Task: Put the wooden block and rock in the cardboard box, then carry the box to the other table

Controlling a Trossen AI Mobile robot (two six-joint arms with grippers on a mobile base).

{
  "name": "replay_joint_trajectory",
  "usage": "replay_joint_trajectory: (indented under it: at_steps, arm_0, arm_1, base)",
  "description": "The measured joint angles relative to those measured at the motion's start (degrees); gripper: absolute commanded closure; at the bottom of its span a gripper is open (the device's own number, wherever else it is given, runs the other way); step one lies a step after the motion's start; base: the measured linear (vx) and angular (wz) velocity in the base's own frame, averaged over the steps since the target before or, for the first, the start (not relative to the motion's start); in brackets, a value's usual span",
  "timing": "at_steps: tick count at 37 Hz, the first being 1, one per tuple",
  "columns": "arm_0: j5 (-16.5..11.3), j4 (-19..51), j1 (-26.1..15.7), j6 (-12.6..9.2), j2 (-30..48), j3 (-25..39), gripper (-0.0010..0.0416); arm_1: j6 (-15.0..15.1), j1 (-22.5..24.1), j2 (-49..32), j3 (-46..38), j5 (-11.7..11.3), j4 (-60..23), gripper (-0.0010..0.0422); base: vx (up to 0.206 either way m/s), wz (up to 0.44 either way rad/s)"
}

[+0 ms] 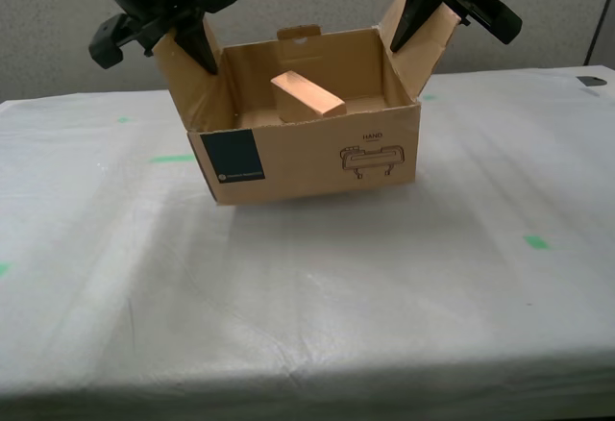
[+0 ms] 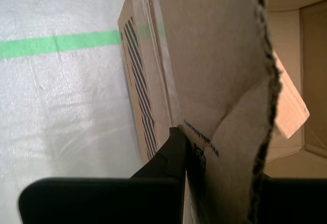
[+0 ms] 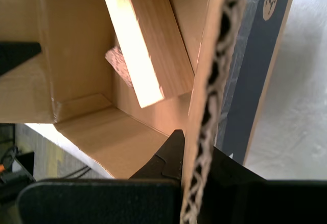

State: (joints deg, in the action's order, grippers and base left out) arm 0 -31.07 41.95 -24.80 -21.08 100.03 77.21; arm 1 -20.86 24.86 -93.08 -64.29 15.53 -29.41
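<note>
Cardboard box (image 1: 307, 157), held just above the table (image 1: 288, 306) with its white sheet. At the exterior view's left, my first gripper (image 1: 187, 41) clamped on one side flap. Inside, wooden block (image 1: 306, 94) tilted, rock (image 3: 118, 60) tucked beneath. At right, my second gripper (image 1: 423, 17) pinching the opposite flap.

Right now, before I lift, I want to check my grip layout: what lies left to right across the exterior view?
My first gripper on a cardboard box flap → wooden block → my second gripper on the opposite flap → green tape mark.
</note>
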Motion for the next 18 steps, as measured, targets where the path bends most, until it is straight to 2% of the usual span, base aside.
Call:
replay_joint_trajectory:
  at_steps: [8, 14, 18]
  arm_0:
    - [-0.13, -2.73, 3.08, -2.1, 2.19, 1.22, 0.0406]
    - [-0.11, -0.02, 3.98, -1.38, 8.07, 7.43, 0.0406]
    - [-0.15, 2.93, 3.89, -0.9, 10.75, 12.63, 0.0406]
  arm_1:
    - [1.09, -0.15, -3.41, -3.85, 0.39, 0.26, 0.0413]
    - [1.18, -0.26, -4.31, -4.83, 0.22, 0.42, 0.0413]
    - [1.16, -0.37, -4.22, -4.92, -1.27, 0.72, 0.0413]
  base:
    - [0.0, 0.0]
    - [0.0, 0.0]
    - [0.0, 0.0]
